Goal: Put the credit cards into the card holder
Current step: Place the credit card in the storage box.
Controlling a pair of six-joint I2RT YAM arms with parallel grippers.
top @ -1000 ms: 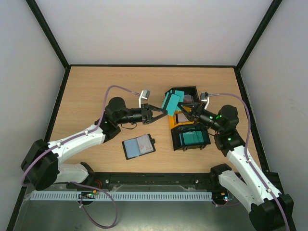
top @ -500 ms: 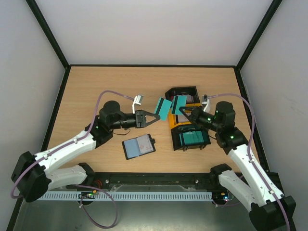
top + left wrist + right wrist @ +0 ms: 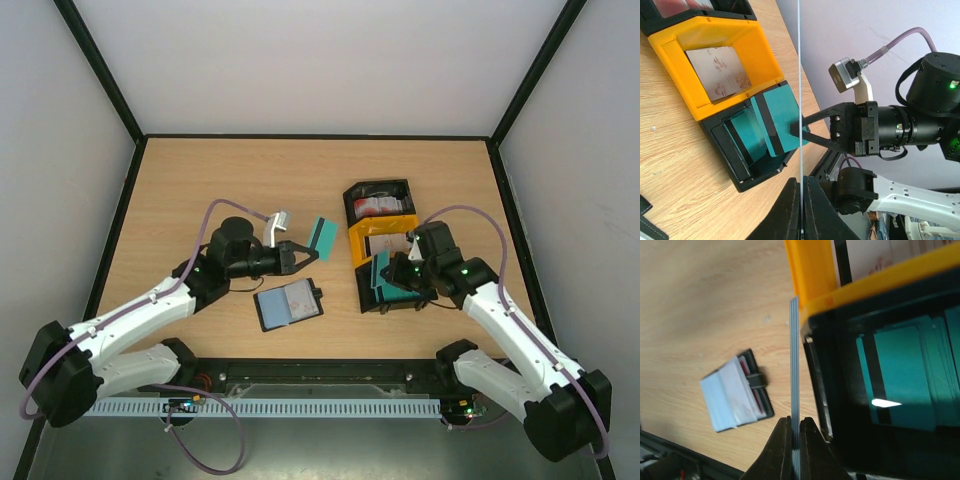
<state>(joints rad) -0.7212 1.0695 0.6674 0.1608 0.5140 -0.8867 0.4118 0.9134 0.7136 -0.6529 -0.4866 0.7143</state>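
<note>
The left jaws pinched a teal card (image 3: 322,234) near the open card holder (image 3: 288,304) on the bench (image 3: 200,190); the right jaws gripped a teal stack (image 3: 380,275). That thin hold might let the card twist, missing its slot.
</note>
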